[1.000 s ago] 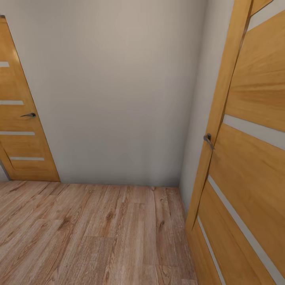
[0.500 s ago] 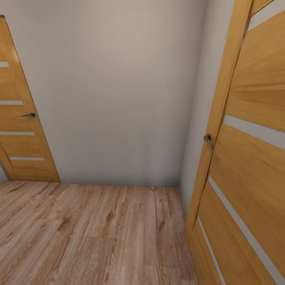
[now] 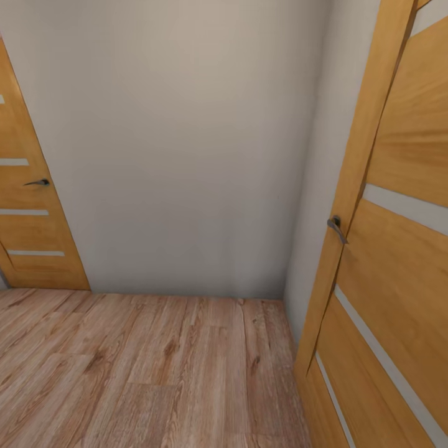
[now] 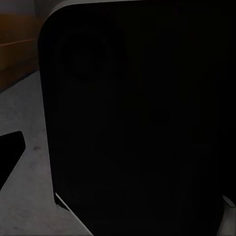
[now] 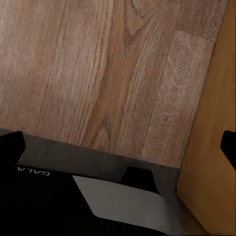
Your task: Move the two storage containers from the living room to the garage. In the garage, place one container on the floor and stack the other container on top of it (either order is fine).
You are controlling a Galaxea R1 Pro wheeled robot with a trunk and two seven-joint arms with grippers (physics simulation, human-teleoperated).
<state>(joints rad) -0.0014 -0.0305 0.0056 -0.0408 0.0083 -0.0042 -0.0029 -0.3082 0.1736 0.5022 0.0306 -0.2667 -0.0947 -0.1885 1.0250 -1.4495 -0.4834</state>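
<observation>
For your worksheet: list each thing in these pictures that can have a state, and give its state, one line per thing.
Orange-wood door with frosted strips, near right: swung open, standing at an angle to the wall.
Orange-wood door with frosted strips, far left: appears closed, flush with the wall.
Grey lever handle on the right door: angled downward.
Dark lever handle on the left door: level.
Light wood plank floor: bare.

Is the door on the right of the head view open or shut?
Open. The right door stands swung out from the wall, its leaf edge and handle turned toward the camera.
</observation>
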